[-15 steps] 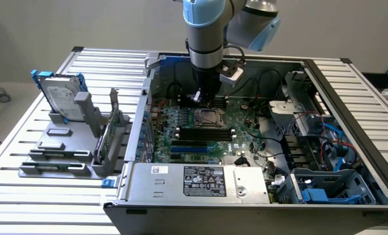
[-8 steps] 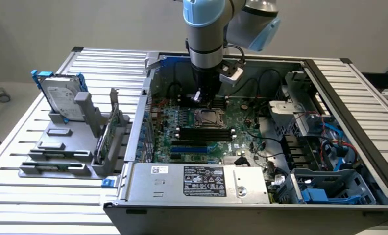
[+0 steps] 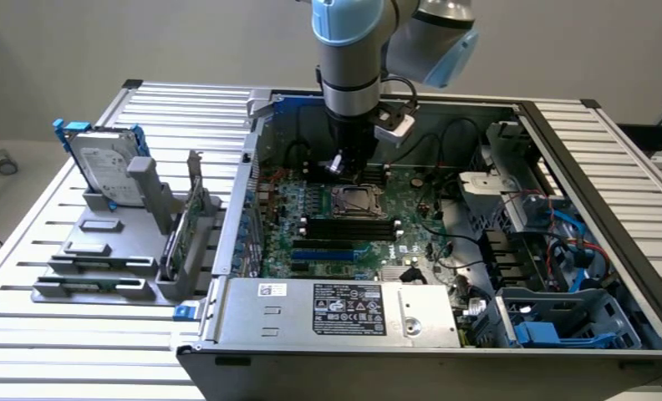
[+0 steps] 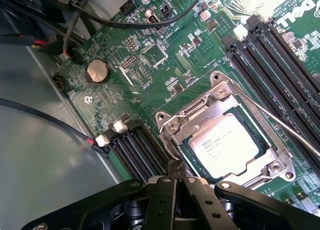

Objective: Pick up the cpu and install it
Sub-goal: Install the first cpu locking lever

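Cpu: we judge it light, stiff, fragile; hold its edges.
Gripper: we see it closed, empty.

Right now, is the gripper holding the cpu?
No, the cpu lies flat inside the socket frame, while the shut gripper is near the frame's edge, not around the chip.

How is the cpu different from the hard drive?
The cpu lies flat in its socket inside the case; the hard drive stands on edge in a rack outside. The cpu is small and square; the hard drive is bigger, longer, with a blue frame. Both are silvery.
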### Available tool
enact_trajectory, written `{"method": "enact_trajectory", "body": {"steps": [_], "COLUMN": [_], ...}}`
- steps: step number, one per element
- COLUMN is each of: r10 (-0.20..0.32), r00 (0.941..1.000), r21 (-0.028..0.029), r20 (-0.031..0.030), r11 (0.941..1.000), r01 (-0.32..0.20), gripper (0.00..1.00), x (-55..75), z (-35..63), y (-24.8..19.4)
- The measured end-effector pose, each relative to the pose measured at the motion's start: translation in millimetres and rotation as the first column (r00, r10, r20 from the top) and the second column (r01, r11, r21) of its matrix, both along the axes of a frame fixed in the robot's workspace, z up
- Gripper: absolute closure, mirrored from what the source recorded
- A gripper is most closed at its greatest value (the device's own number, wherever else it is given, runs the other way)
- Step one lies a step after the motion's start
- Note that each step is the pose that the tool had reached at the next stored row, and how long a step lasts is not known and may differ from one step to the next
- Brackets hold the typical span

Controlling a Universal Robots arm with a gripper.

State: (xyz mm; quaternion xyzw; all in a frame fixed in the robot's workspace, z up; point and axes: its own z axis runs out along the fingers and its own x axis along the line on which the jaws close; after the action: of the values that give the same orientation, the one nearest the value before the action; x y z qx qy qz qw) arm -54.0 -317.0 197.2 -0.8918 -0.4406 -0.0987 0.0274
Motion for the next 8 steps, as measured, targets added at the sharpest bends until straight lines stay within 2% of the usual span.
{"method": "enact_trajectory", "body": {"steps": [8], "r10": [0.0], "r00": [1.0], "r21": [0.0002], "r20": [0.0], "r11": [1.0], "r01": [0.0], "gripper": [0.89], "x": [-0.4], "z": [0.0], "y": [2.3]}}
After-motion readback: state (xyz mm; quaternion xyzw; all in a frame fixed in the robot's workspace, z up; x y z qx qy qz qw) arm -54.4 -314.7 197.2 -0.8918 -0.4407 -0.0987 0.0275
